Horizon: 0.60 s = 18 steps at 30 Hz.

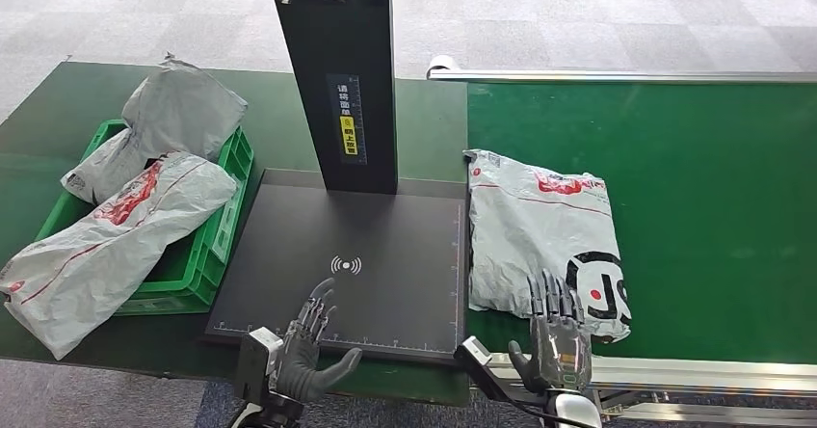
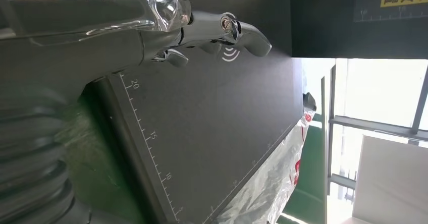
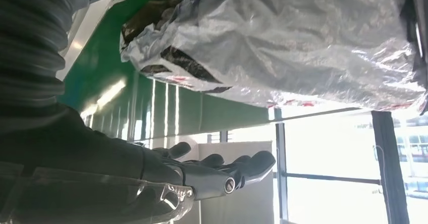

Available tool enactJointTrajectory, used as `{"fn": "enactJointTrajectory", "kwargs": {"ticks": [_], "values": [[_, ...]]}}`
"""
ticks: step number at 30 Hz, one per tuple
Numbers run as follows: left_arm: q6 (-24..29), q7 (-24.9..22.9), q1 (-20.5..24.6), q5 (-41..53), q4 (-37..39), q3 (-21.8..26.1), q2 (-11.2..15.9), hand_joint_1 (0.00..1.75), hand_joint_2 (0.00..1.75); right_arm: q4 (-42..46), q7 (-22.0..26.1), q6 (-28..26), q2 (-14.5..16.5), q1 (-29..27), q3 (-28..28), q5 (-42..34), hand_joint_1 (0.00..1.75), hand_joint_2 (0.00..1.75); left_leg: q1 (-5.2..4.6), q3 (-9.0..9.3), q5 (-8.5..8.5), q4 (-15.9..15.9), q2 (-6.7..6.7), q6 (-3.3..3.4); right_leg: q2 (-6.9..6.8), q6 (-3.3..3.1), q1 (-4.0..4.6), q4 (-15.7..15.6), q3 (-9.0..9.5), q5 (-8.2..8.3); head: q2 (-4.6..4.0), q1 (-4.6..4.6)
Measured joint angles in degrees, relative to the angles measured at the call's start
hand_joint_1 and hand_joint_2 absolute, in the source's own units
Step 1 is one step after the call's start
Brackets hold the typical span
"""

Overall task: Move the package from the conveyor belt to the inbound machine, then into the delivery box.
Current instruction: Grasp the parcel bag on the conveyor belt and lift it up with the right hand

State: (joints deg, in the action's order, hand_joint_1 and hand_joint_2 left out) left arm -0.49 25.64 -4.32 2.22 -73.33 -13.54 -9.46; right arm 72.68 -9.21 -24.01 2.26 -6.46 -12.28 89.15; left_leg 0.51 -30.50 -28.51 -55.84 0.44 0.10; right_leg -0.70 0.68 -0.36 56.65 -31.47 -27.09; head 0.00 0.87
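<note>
Pickup step: both hands empty, fingers apart, right hand [image 1: 557, 336] at near edge of package [image 1: 544, 235] on belt [image 1: 694, 177], left hand [image 1: 308, 343] over scanner pad [image 1: 376, 245]; next needs grasping package.

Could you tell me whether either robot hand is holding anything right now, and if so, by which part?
Nothing is held. The left robot hand is open over the black scanner plate; the right robot hand is open at the near edge of the grey package.

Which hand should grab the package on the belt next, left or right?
Right. The right hand is open at the near edge of the package on the conveyor belt. The left hand is open over the inbound machine's black plate, farther off.
</note>
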Motion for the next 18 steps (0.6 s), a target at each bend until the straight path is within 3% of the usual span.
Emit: {"fn": "enactJointTrajectory", "kwargs": {"ticks": [7, 18], "values": [[0.03, 0.1, -0.33, -0.01, 0.0, 0.31, 0.0, 0.0, 1.75, 4.45, -2.25, 1.53, -1.47, -1.75, 0.02, 0.96, 0.0, 1.75, 0.0, -0.01, 0.0, 0.0, 0.0, 0.0, 0.0, 0.0, 0.0, 0.0, -0.01, 0.0, 0.0, 0.0], [0.03, 0.11, -0.46, -0.01, 0.0, 0.46, -0.02, 0.0, 1.75, 1.73, -5.1, 1.41, -3.2, -0.8, 0.12, 0.99, 0.0, 1.75, 0.0, -0.01, 0.0, 0.0, 0.03, 0.0, 0.01, 0.0, 0.0, 0.0, -0.02, 0.0, 0.0, 0.01]]}}
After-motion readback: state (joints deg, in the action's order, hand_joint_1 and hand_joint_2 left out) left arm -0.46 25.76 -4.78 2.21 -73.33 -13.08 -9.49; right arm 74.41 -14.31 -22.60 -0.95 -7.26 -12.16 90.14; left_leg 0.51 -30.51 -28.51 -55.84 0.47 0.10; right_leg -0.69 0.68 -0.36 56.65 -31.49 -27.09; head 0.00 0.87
